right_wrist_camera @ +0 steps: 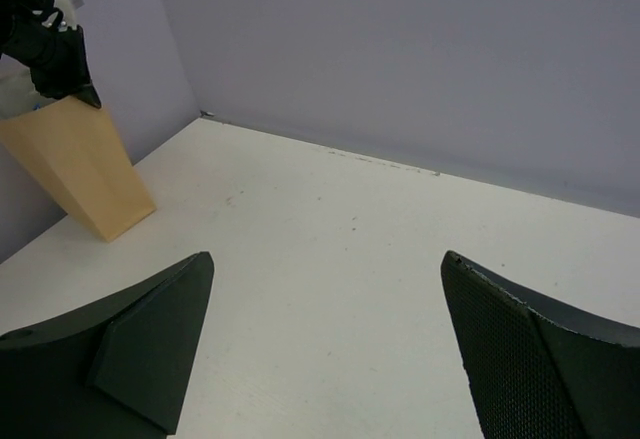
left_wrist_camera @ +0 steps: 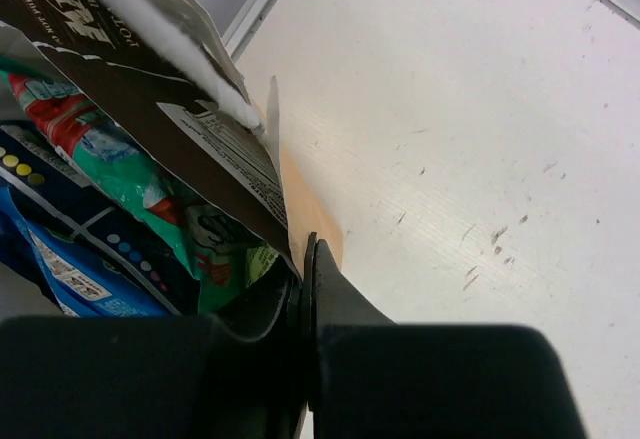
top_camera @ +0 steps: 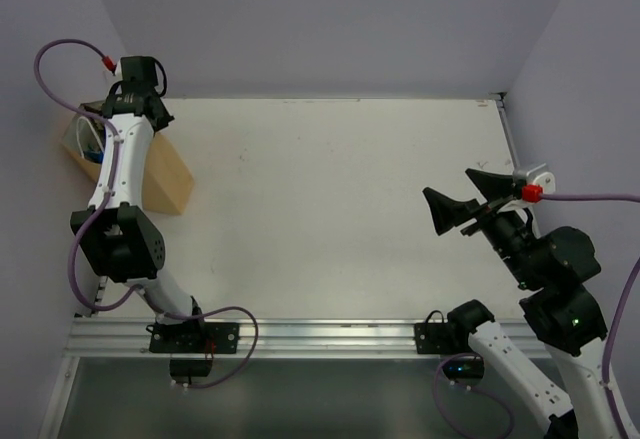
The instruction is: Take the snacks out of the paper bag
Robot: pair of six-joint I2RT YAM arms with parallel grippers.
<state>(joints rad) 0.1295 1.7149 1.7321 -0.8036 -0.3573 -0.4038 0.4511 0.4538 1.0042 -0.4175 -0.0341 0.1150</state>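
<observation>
The tan kraft paper bag [top_camera: 165, 184] sits at about 9 o'clock on the white tabletop [top_camera: 330, 189], hard against the left edge. It is tilted, with its base toward the middle of the tabletop and its open mouth leaning out toward 10 o'clock. The pictures do not show whether it touches the wall there.

The snacks are all inside it. In the left wrist view, a glossy brown chip bag [left_wrist_camera: 130, 79] with white lettering lies against the inner face of the bag's wall. A teal-white packet [left_wrist_camera: 130, 174] with red print is just beneath it at 7 o'clock. Glossy blue packets [left_wrist_camera: 70, 249] are packed in below that, toward 8 o'clock.

The left arm reaches over the bag, and the left pincer [left_wrist_camera: 305, 279] is at the bag's mouth. Its two fingers are pressed almost together, with only a thin seam between them. The rim of the bag's wall and the lower corner of the brown chip bag both run into that seam. I cannot tell whether it grips one, the other, or both.

The right pincer [right_wrist_camera: 325, 259] hangs well apart from the bag, at about 3 o'clock over the tabletop. Its fingers are spread wide with nothing between them, and it points toward 9 o'clock.

Lilac walls [top_camera: 330, 19] close the tabletop in at 9, 12 and 3 o'clock.
</observation>
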